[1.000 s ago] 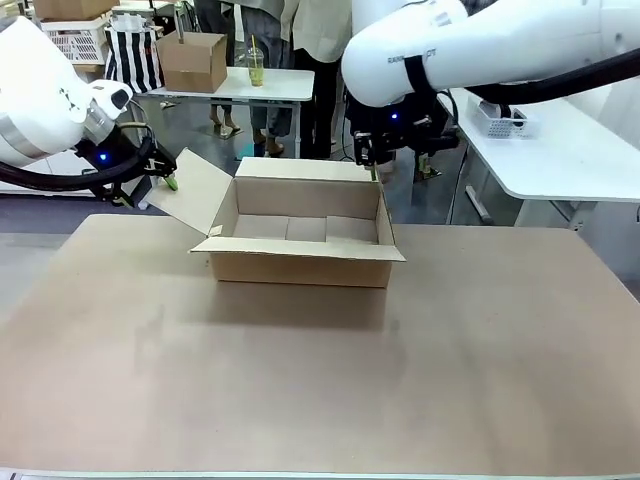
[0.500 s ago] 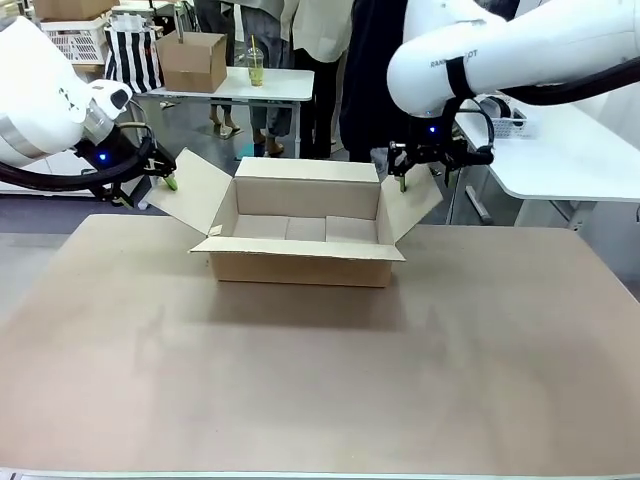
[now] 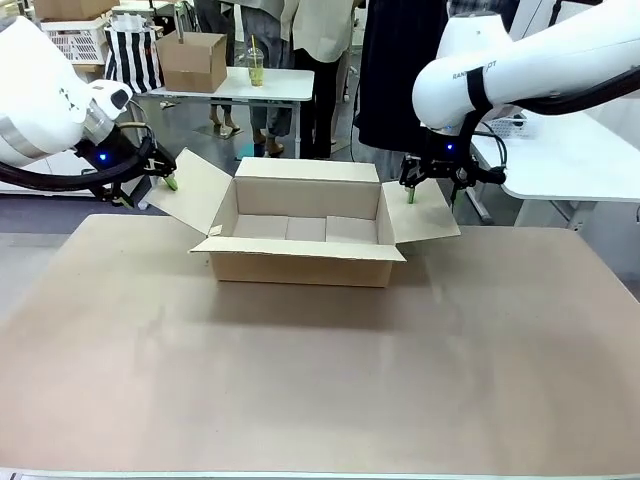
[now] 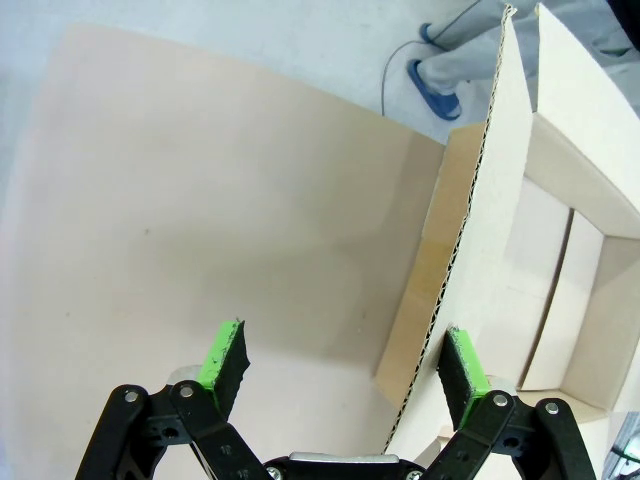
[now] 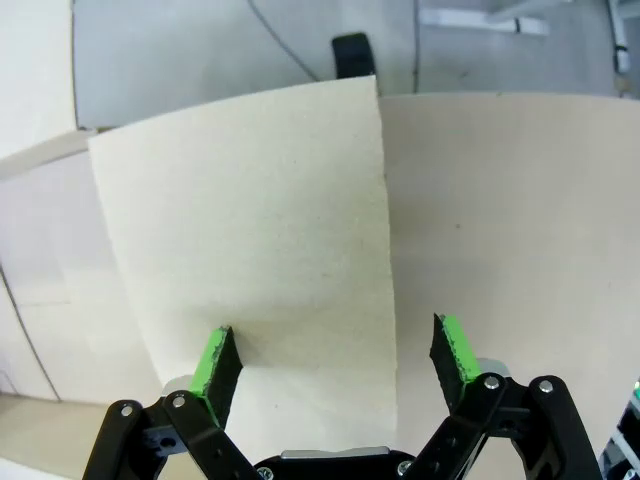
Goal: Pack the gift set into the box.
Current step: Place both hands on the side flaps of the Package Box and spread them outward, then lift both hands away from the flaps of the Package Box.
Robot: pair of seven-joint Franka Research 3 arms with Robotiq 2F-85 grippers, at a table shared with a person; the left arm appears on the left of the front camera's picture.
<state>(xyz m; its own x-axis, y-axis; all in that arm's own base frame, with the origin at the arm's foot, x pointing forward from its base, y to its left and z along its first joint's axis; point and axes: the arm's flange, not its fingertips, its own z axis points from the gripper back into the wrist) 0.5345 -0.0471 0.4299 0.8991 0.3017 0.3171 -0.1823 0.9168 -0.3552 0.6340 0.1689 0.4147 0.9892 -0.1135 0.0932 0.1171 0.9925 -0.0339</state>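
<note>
Front view shows the box (image 3: pixel 300 235) sitting empty on the surface (image 3: pixel 300 380) between both open claws, left claw (image 4: pixel 340 365) straddling one stiff, light flap edge, right claw (image 5: pixel 335 355) over the other; no gift set visible.

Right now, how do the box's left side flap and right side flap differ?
The left flap slants up and outward; the right flap lies folded down almost flat. The left gripper straddles the left flap's edge; the right gripper hovers over the right flap's face. Both belong to the brown box.
</note>
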